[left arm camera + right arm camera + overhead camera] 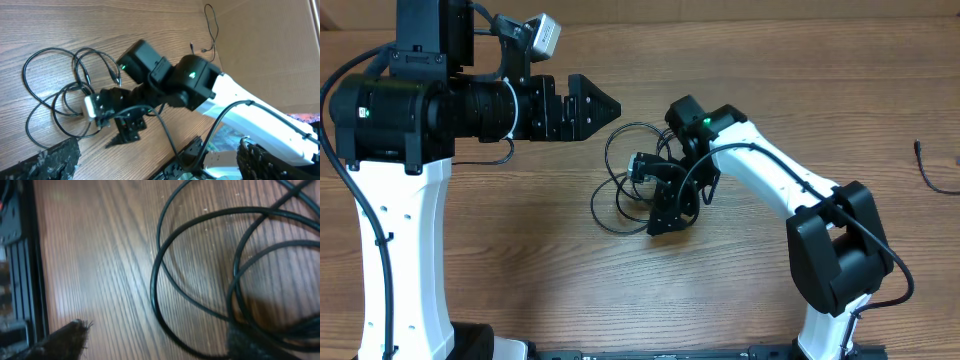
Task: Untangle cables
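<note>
Snagging is the chief risk here. The thin black flexible cables lie in a loose knot of overlapping loops on the brown wood-grain table, near its middle. The right arm's black two-finger gripper sits low at the tangle's near edge. Its jaws stand wide apart. In the right wrist view several strands cross the gap between them, and some run close against one blurred fingertip. I see nothing pinched.

A close lower down at this spot would probably catch two or three strands at once instead of one. Pulling would then tighten the knot or drag the whole bundle across the wood without separating anything. The fingertips are still clear of the tabletop, but too deep a descent could press them into the wood or trap a cord underneath.

The left arm's black gripper hovers above and to the far side of the loops, jaws fully apart and empty. With nothing pinning the tangle, any tug by the right arm is likely to carry every cord along together.
</note>
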Controlling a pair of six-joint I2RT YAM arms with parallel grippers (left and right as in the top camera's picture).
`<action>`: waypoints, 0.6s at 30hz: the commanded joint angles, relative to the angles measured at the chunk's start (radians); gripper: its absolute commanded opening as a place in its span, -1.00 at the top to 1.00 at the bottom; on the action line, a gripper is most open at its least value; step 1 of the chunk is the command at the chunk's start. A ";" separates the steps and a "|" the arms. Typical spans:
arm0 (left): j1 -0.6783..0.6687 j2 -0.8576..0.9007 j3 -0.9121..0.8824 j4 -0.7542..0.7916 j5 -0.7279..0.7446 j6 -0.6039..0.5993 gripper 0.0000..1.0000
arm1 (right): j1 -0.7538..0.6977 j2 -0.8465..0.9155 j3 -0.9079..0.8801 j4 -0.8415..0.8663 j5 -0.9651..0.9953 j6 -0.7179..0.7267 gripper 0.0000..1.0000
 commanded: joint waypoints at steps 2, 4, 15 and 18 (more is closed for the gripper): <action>0.000 -0.011 0.011 0.002 0.015 0.026 -0.99 | 0.023 -0.008 -0.052 0.074 0.003 -0.003 -0.63; 0.000 -0.011 0.011 0.002 0.015 0.026 -0.99 | 0.030 -0.008 -0.074 0.118 0.011 0.022 -0.65; 0.000 -0.011 0.011 0.005 0.016 0.026 -1.00 | 0.034 -0.003 -0.138 0.231 0.018 0.133 0.92; 0.000 -0.011 0.011 0.002 0.015 0.026 -1.00 | 0.034 -0.004 -0.138 0.264 0.017 0.182 0.92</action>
